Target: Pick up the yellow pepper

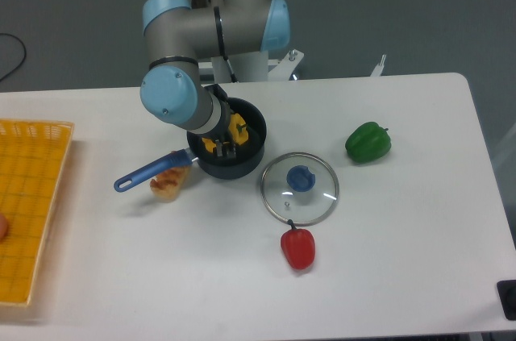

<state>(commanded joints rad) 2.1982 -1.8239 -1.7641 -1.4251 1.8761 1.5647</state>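
The yellow pepper (237,126) lies inside a dark pot (242,162) left of the table's middle. Only yellow patches of it show, on either side of the gripper's fingers. My gripper (222,146) reaches down into the pot, right at the pepper and touching or nearly touching it. The wrist and the pot wall hide the fingertips, so the jaw gap does not show. The pepper still sits low in the pot.
The pot's blue handle (149,172) points left, with a toasted bread piece (168,185) under it. A glass lid with a blue knob (299,184) lies right of the pot, a red pepper (297,247) in front of it, a green pepper (368,142) further right. A yellow basket (32,204) stands at the left edge.
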